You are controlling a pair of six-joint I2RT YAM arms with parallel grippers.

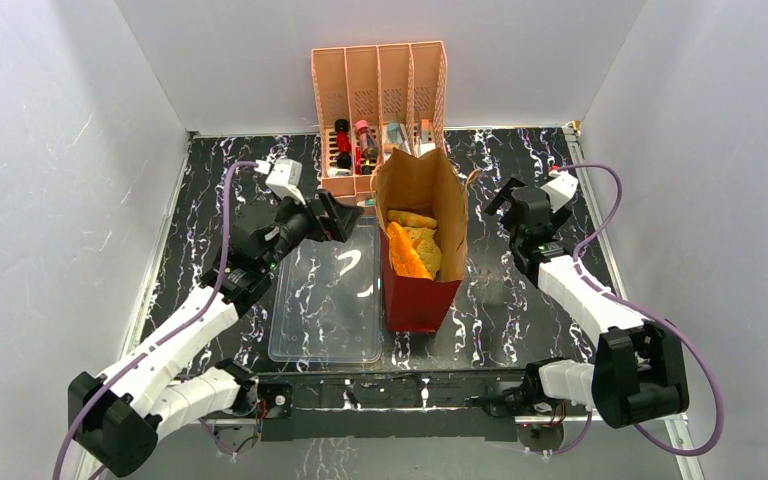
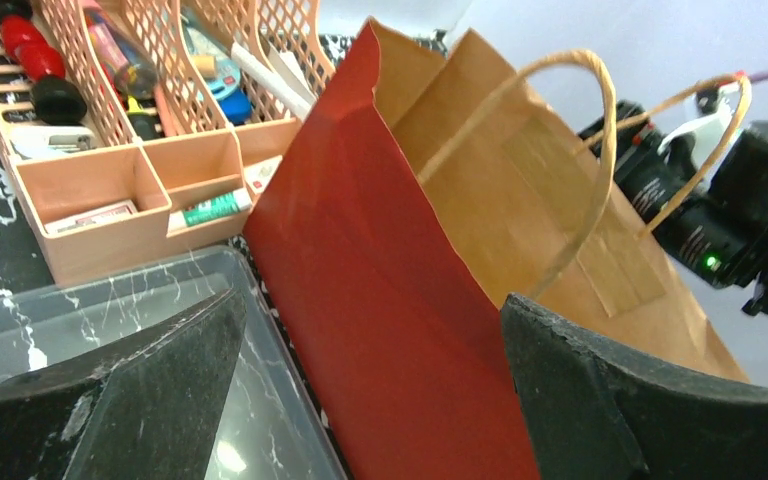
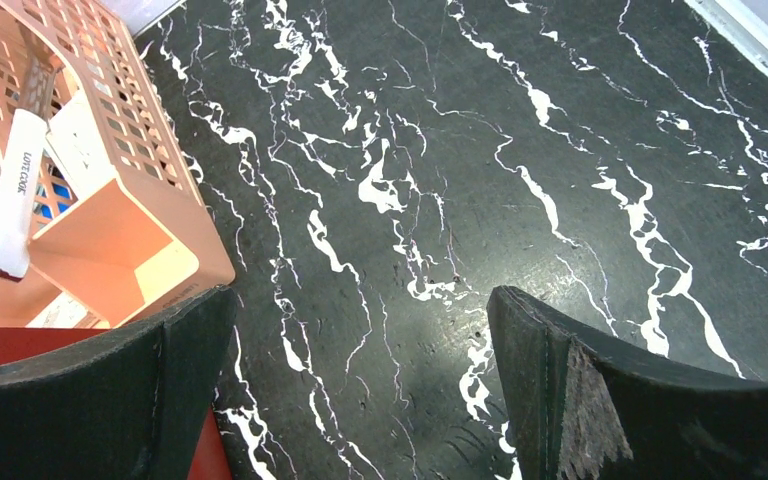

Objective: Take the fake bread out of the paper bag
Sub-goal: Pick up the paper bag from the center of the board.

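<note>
The paper bag [image 1: 422, 250] stands open at the table's middle, brown above and red below. Inside lie the fake bread pieces: an orange croissant [image 1: 406, 255] and golden pieces [image 1: 415, 222]. My left gripper [image 1: 345, 218] is open just left of the bag's upper edge, above the clear tray. In the left wrist view the bag's red wall [image 2: 380, 300] fills the gap between my fingers, with its loop handles [image 2: 600, 130] beyond. My right gripper [image 1: 497, 203] is open and empty right of the bag, over bare table [image 3: 440, 200].
A pink slotted organizer [image 1: 378, 110] with small bottles and boxes stands behind the bag; it also shows in the left wrist view [image 2: 130, 190] and the right wrist view [image 3: 90, 230]. A clear plastic tray [image 1: 328, 300] lies left of the bag. Grey walls enclose the table.
</note>
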